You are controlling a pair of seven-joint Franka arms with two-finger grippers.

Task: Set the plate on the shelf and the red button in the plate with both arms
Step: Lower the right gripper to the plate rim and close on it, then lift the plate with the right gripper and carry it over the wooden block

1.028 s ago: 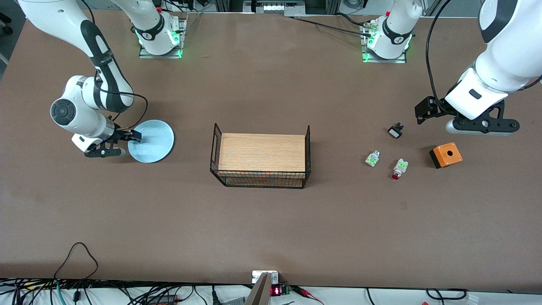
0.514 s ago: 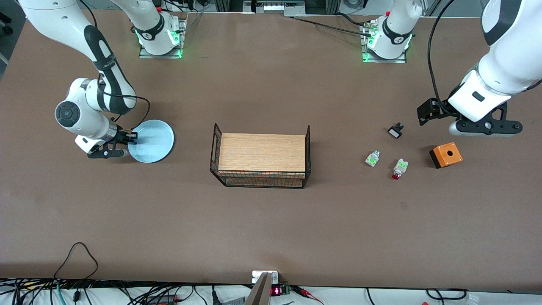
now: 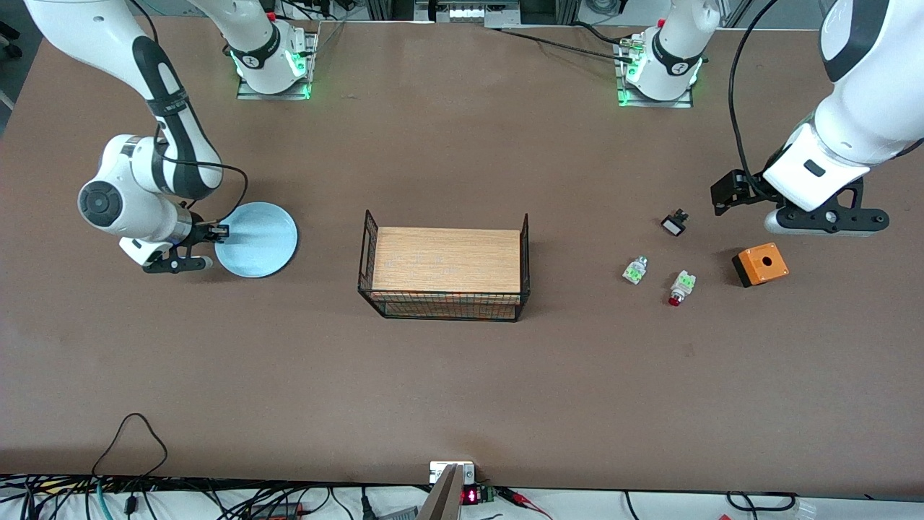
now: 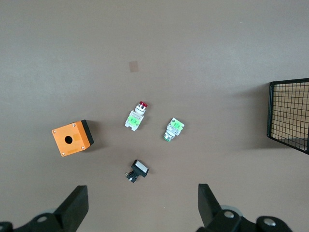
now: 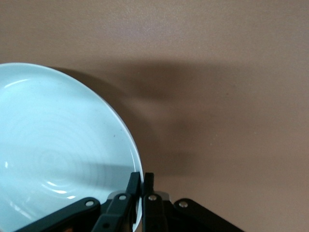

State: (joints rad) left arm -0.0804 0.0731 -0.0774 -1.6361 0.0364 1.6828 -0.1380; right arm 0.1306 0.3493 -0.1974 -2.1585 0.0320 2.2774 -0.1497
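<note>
The light blue plate (image 3: 258, 239) lies on the table toward the right arm's end and fills much of the right wrist view (image 5: 53, 150). My right gripper (image 3: 216, 232) is shut on the plate's rim at its edge, one finger inside the rim and one outside (image 5: 141, 181). The red button (image 3: 678, 288), whitish with a green part and a dark red cap, lies on the table toward the left arm's end and shows in the left wrist view (image 4: 136, 116). My left gripper (image 4: 140, 208) is open and empty, up over the table above the switches.
A wire basket with a wooden bottom (image 3: 445, 266) stands mid-table. A whitish-green switch without a red cap (image 3: 634, 270), a small black-and-white switch (image 3: 674, 223) and an orange box with a hole (image 3: 759, 264) lie near the red button.
My right gripper has closed on the plate's rim. My left arm has barely moved.
</note>
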